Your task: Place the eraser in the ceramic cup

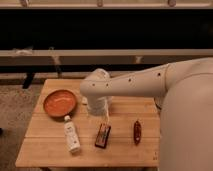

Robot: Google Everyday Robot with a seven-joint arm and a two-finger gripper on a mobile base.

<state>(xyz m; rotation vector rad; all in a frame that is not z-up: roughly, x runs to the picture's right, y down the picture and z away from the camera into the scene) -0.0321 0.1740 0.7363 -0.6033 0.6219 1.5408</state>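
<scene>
The eraser lies flat on the wooden table, near the front edge. Bare wood separates it from the white bottle on one side and the reddish-brown pointed object on the other. The gripper hangs just behind the eraser's far end. I cannot tell whether it is apart or together, or whether it touches the eraser. The arm hides the ceramic cup. The orange plate sits near the table's far left edge.

Orange plate, white bottle, reddish-brown pointed object, wooden table
</scene>
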